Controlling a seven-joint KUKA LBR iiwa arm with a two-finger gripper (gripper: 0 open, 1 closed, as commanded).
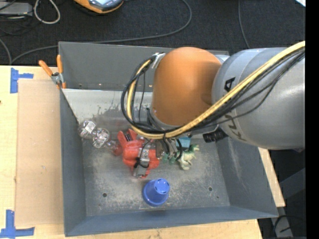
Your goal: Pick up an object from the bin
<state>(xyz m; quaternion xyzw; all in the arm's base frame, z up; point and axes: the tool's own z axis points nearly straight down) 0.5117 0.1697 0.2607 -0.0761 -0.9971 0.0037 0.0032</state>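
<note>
My gripper comes down from under the arm's orange cover into the middle of the bin, right at a red toy-like thing with dark parts. The cover hides most of the gripper, so its grip on the red thing cannot be made out. A blue cone-shaped cap stands just in front of it on the bin floor. Close on the right lies a small green and cream toy, partly under the arm.
A clear plastic piece lies at the left of the bin floor, near the sloping left wall. The arm and its looping cables cover the bin's back right part.
</note>
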